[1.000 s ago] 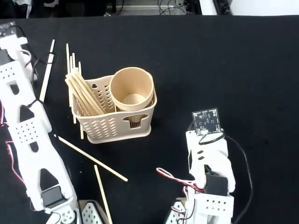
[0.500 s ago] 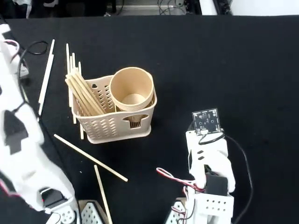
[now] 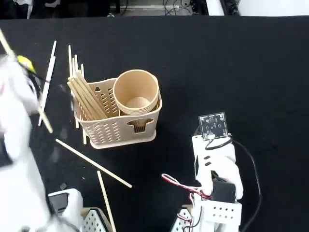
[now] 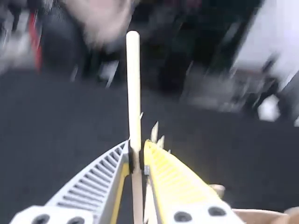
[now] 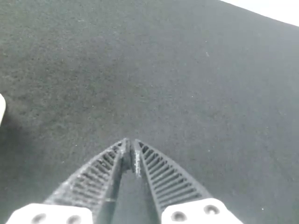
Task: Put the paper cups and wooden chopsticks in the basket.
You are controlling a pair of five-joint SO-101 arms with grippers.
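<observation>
Left wrist view: your left gripper [image 4: 136, 161] is clamped on a wooden chopstick [image 4: 133, 84] partway along its shaft. Part of the length projects past the fingertips, probably so it can be tipped into the basket [image 3: 116, 129]. The basket stands left of the middle of the table [image 3: 231, 63]. It holds stacked paper cups [image 3: 137, 92] and a leaning chopstick bundle [image 3: 87, 99]. Two loose chopsticks [image 3: 91, 163] lie near the front-left corner, and further chopsticks [image 3: 48, 72] lie by the left edge. Your right gripper [image 5: 129, 156] sits right of the middle of the table with its fingers together on nothing, apart from the basket.
</observation>
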